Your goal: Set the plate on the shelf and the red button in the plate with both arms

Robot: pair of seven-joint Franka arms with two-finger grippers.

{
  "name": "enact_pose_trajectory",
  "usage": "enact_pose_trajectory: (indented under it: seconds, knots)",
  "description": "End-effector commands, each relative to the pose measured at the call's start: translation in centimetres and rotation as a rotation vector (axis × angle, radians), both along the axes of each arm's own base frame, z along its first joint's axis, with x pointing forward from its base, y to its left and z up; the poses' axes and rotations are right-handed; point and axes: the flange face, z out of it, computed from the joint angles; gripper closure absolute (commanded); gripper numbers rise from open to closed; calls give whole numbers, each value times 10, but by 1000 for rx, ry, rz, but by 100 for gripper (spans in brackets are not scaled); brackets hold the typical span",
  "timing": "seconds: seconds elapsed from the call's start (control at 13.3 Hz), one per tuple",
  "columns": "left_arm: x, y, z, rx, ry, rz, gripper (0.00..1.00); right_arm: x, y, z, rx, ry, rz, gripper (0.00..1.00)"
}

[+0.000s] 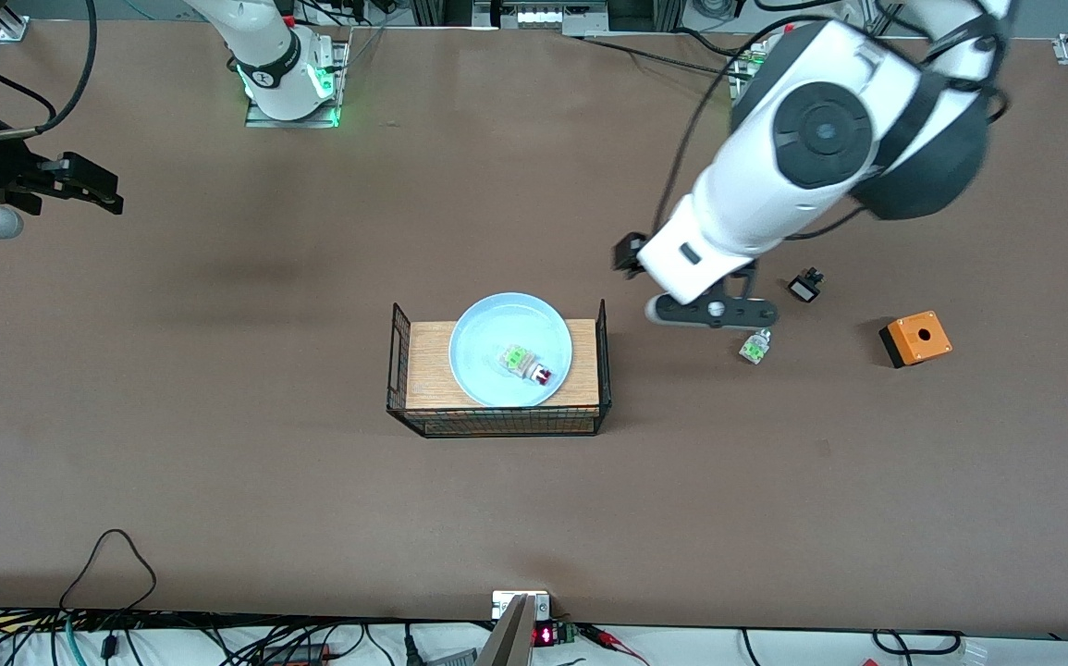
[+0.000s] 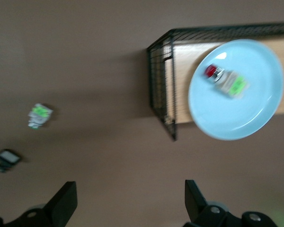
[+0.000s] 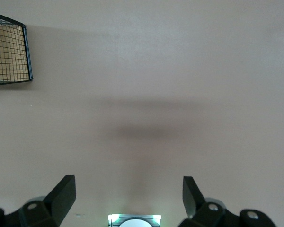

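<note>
Pale blue plate (image 1: 510, 350) holds red button (image 1: 528, 364); left wrist view alone shows left end effector (image 2: 128, 203) released, right end effector (image 3: 128, 198) likewise.

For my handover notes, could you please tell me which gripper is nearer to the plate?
Left. The left gripper, jaws open, is over bare table just toward the left arm's end from the plate. The right gripper, also open, waits at the right arm's end of the table.

wide brown table (image 1: 219, 444), tangled black cables (image 1: 108, 638) along its near edge, even light
</note>
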Motion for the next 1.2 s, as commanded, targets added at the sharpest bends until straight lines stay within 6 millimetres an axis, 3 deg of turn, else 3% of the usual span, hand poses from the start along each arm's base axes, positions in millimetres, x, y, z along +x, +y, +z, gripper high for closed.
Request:
enact_pose_trajectory:
  seconds: [0.0, 0.23, 0.3, 0.45, 0.75, 0.83, 0.98, 1.13]
  knots:
    - [2, 58, 25, 27, 3, -132, 0, -2, 2, 6, 14, -1, 1, 0]
    - [8, 129, 44, 14, 24, -233, 0, -1, 2, 7, 14, -10, 1, 0]
    - [4, 158, 64, 15, -8, -236, 0, -1, 2, 7, 16, -13, 1, 0]
    - [-12, 200, 76, 57, -18, -189, 0, 1, 1, 7, 15, -17, -4, 0]
    - [-50, 265, 58, 79, -105, -147, 0, 1, 1, 7, 16, -28, 0, 0]
    - [-58, 279, 51, 82, -131, -128, 0, -1, 2, 3, 15, -19, 1, 0]
    - [-72, 284, 51, 85, -141, -100, 0, -2, 3, 2, 15, -17, 3, 0]
    - [-72, 286, 55, 84, -148, -72, 0, -2, 3, 0, 15, -22, 0, 0]
